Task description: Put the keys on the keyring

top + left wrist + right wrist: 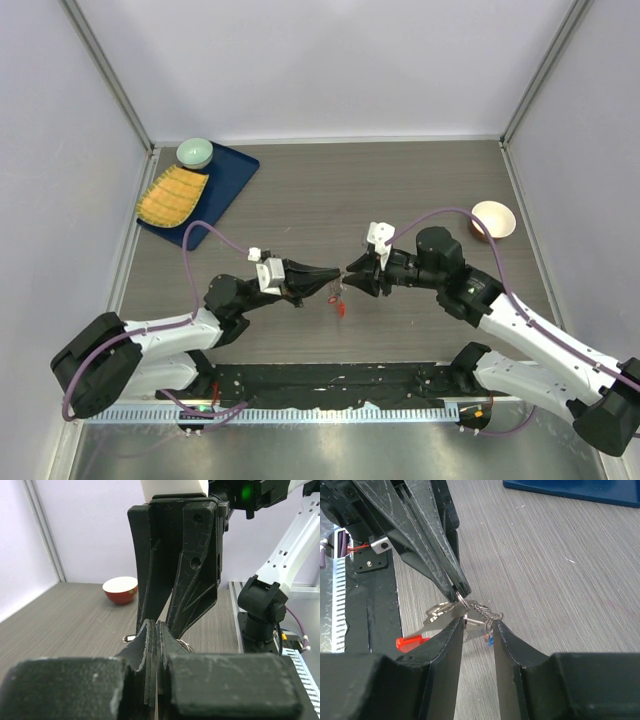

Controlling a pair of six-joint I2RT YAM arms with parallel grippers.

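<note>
My left gripper (338, 271) and right gripper (351, 276) meet tip to tip above the table's middle. In the right wrist view the left gripper (461, 594) is shut on a thin metal ring of the keyring (487, 611). The right gripper (477, 624) is closing across the keyring's pale chain-like part, one fingertip at each end. A silver key (440, 614) hangs just behind and left of it, with a red piece (411, 642) lower left and a small blue tag (490, 640) below. From above the bundle dangles with its red piece (342, 310) lowest. The left wrist view hides the grip behind my shut fingers (150, 645).
A red bowl with a white inside (493, 219) stands at the right. A blue tray (225, 190) at the back left carries a green bowl (194, 152) and a yellow mat (172, 196). A black base strip (330, 385) runs along the near edge. Pale walls enclose the table.
</note>
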